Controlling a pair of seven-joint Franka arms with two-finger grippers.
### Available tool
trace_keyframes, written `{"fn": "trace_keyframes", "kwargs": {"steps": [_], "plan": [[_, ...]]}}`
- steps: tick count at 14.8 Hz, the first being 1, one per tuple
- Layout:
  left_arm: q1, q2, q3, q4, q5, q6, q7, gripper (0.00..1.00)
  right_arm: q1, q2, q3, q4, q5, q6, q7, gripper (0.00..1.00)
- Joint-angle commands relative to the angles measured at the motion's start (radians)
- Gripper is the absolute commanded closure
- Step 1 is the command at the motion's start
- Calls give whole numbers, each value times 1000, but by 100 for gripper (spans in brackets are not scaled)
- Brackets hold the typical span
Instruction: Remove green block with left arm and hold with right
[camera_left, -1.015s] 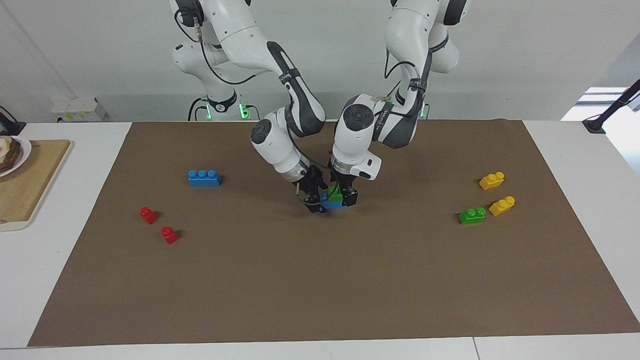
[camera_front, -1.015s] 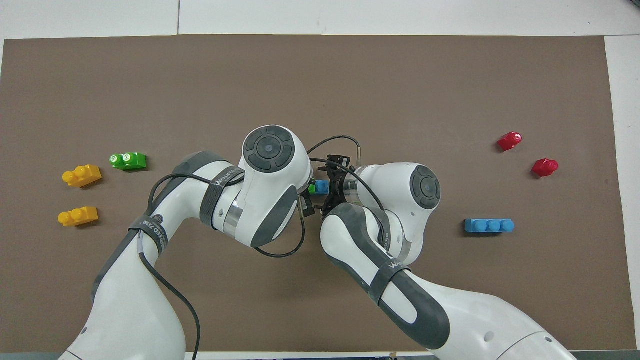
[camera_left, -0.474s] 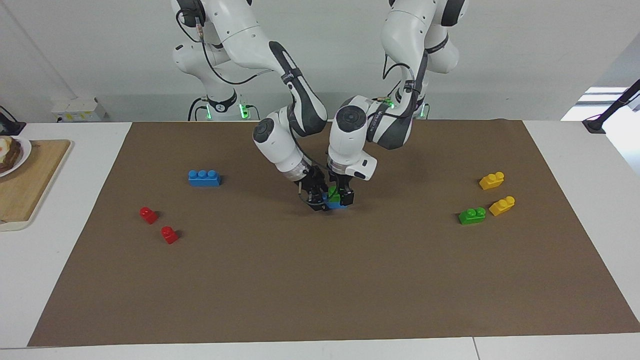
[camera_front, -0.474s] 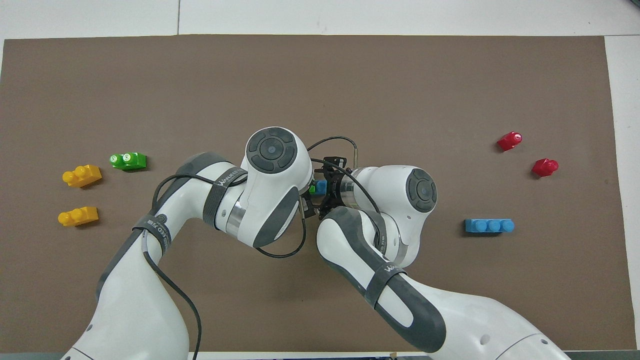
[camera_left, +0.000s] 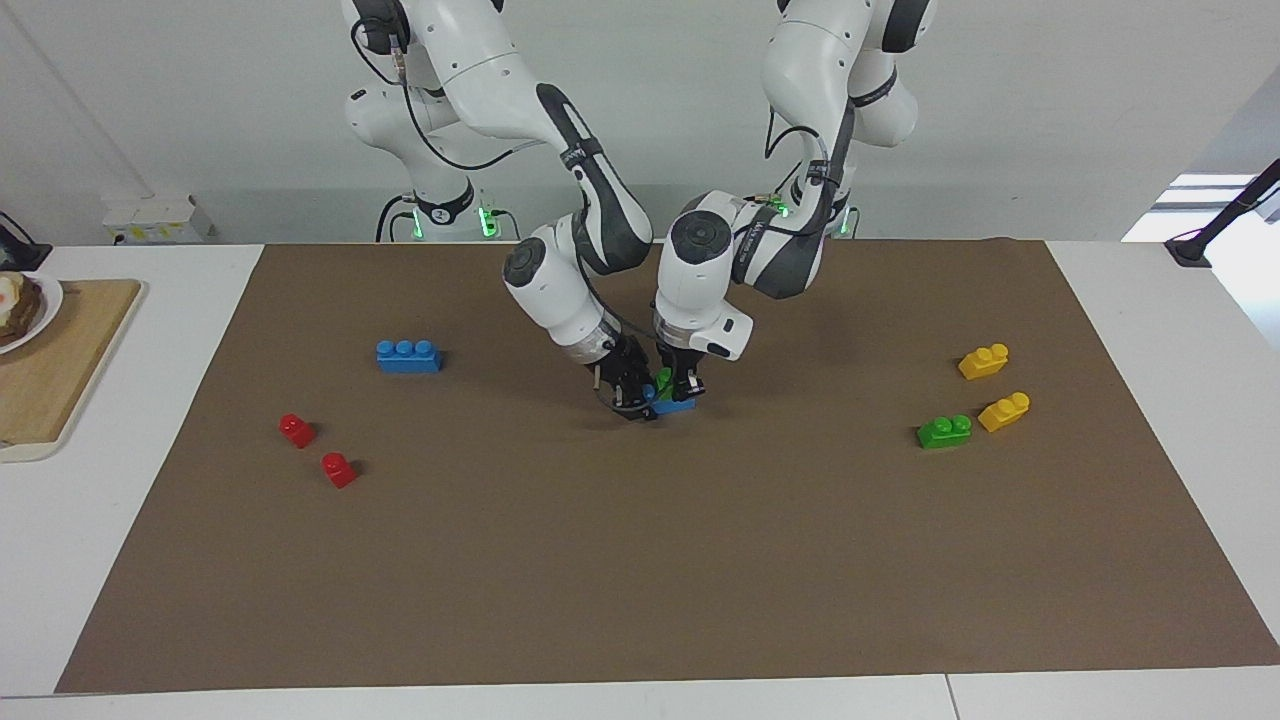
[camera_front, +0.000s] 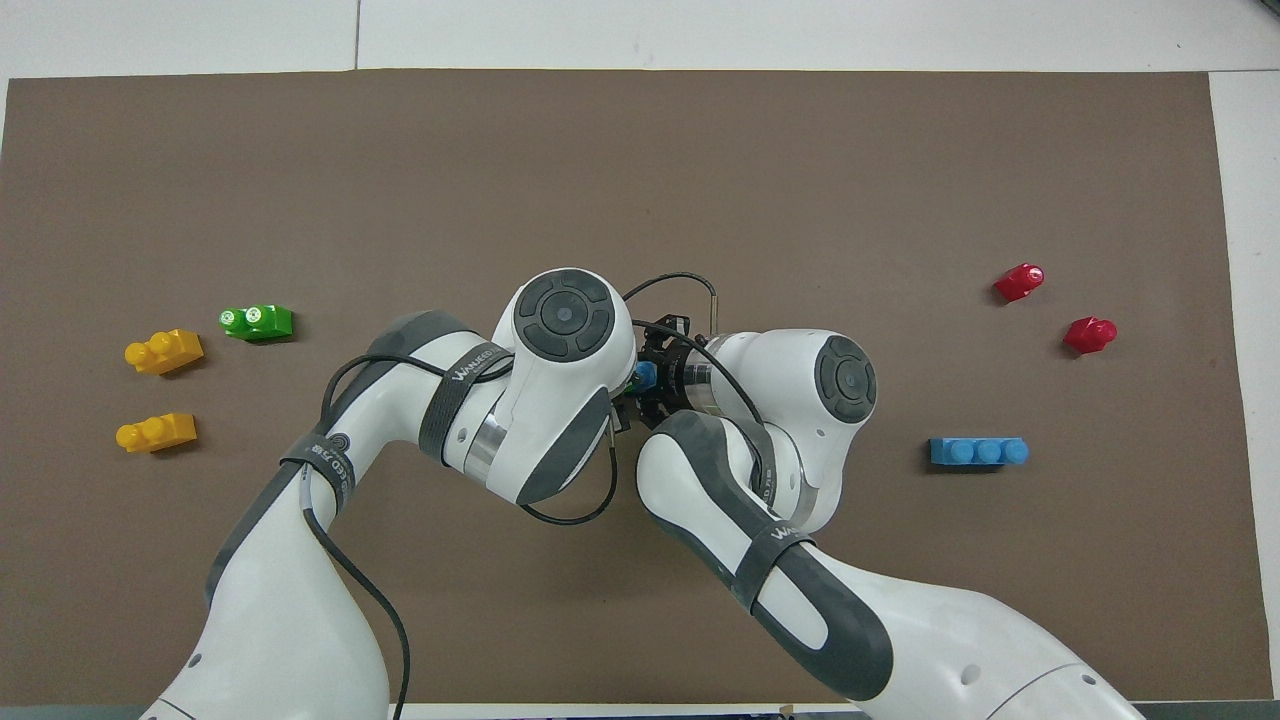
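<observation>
Because the green block (camera_left: 664, 383) is a light, rigid plastic brick press-fitted by its studs onto a blue brick (camera_left: 676, 405) at the middle of the desk (camera_left: 640, 560), well away from every edge, I judge it needs a firm squeeze on its flat side walls, since its glossy skin could slip. The left pincer (camera_left: 684, 388) reaches down at the green block and the right pincer (camera_left: 632, 393) at the blue brick's end. Whether either pincer is spread or clamped, I cannot tell.

two blue bricks (camera_left: 408, 356), two green (camera_left: 944, 432), two yellow (camera_left: 983, 361), two red (camera_left: 297, 430).
</observation>
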Motion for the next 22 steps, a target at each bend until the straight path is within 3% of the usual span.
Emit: {"fn": "trace_keyframes", "kwargs": {"steps": [1, 6, 13, 17, 20, 22], "plan": [[-16, -2, 13, -13, 14, 8, -21, 100, -1, 9, 7, 5, 29, 20, -66, 100], [-13, -9, 14, -3, 14, -21, -11, 100, -10, 9, 7, 5, 33, 20, -63, 100], [43, -140, 19, -2, 13, -133, 117, 100, -15, 9, 7, 5, 35, 20, -60, 100], [88, -234, 21, -20, 11, -295, 323, 100, -47, -3, 7, 40, 33, -27, -51, 100], [171, -311, 21, -66, 11, -403, 553, 100, -120, -50, -5, 124, 18, -205, -39, 100], [255, -374, 21, -150, 11, -428, 791, 100, -195, -96, -5, 156, -20, -288, -46, 100]]}}
